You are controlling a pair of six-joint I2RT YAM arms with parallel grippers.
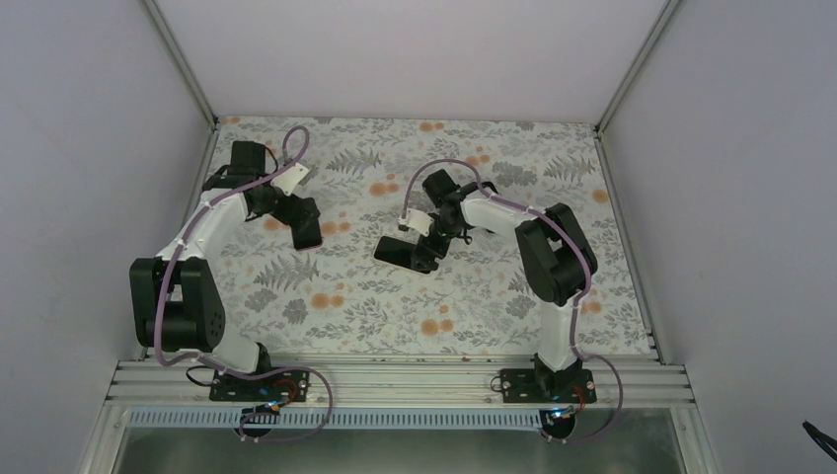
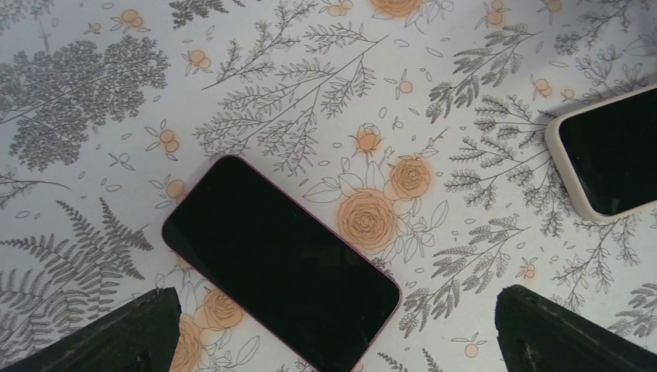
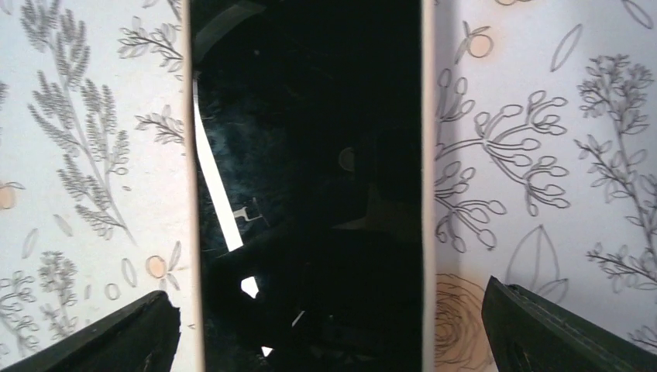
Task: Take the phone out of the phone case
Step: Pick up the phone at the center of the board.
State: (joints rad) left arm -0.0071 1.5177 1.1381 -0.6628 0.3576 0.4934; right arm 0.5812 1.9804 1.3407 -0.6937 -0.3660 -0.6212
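The phone, a glossy black glass front in a pale beige case, lies flat on the floral cloth. My right gripper is open and hovers right over it, one finger on each side, not touching. In the top view the phone sits mid-table under the right gripper. Another phone, a flat black slab with a thin pinkish edge, lies apart to the left. My left gripper is open above its far end. In the top view the other phone lies under the left gripper. The phone's end shows in the left wrist view.
The floral cloth covers the table. Grey walls with metal posts close off the left, right and back sides. A metal rail runs along the near edge by the arm bases.
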